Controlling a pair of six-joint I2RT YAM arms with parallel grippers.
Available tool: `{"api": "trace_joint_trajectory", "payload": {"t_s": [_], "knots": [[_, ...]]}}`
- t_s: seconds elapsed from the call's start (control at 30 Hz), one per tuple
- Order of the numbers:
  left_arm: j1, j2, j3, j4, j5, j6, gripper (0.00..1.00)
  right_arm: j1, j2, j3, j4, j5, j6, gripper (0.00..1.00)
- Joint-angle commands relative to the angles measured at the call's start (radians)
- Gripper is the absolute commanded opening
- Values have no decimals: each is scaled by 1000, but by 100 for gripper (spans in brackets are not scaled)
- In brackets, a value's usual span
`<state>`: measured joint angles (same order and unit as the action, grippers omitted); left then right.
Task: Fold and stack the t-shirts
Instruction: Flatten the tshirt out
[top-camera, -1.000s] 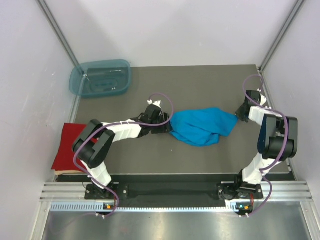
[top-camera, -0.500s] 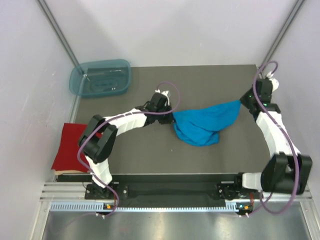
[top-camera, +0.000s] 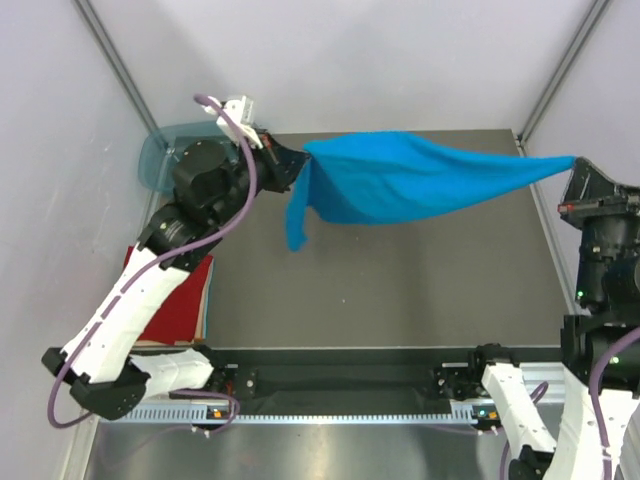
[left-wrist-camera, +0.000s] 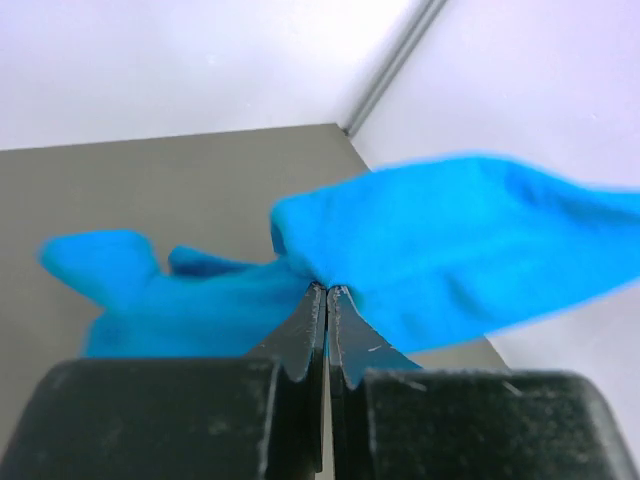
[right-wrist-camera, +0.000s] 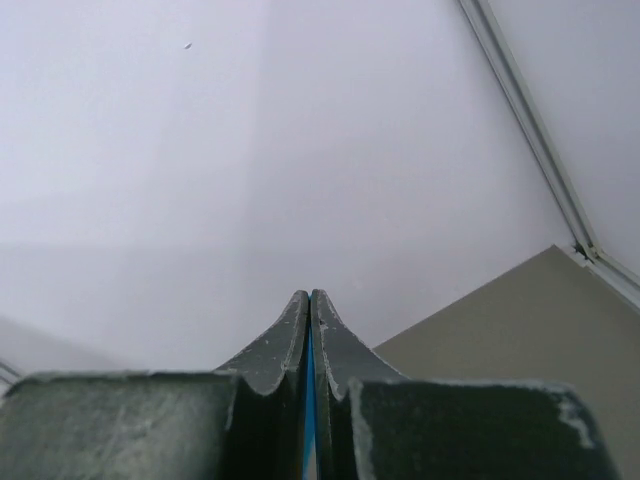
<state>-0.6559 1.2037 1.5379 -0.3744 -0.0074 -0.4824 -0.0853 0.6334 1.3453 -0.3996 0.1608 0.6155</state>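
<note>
Two end effectors, one shirt strung between them. On my left, the left end effector (top-camera: 290, 165) is pinched fully shut on one end of the blue shirt (top-camera: 410, 180); its wrist view shows cloth bunched right at the closed tips. From there the shirt runs toward 3 o'clock, pulled taut in the air above the far half of the tabletop (top-camera: 400, 300), to the right end effector (top-camera: 574, 168). That one is also clamped shut, with a sliver of blue caught between its fingers. So the long axis lies 9 to 3, and a loose flap droops toward 6 just beside the left grip. The red shirt (top-camera: 185, 295) lies folded at the tabletop's left edge, about 7 o'clock from the left end effector and nearer that arm. I judge the laydown goes toward 6. I can read no brand, label or writing anywhere.
</note>
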Motion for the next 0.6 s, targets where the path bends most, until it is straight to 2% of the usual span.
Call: {"api": "trace_joint_trajectory", "payload": {"t_s": [0.0, 0.2, 0.37, 0.47, 0.5, 0.57], "knots": [[-1, 5, -21, -93, -54, 63, 0, 5, 9, -12, -77, -3, 23, 0], [1, 37, -19, -68, -91, 142, 0, 9, 14, -23, -76, 5, 3, 0], [35, 173, -12, -14, -5, 195, 0, 18, 51, -126, -54, 10, 9, 0], [80, 340, 30, 54, 94, 220, 0, 19, 58, -210, -36, -38, 39, 0], [93, 449, 95, 64, 112, 232, 0, 21, 58, -231, -32, -40, 46, 0], [125, 564, 190, 91, 130, 260, 0, 22, 55, -290, -19, -26, 58, 0]]}}
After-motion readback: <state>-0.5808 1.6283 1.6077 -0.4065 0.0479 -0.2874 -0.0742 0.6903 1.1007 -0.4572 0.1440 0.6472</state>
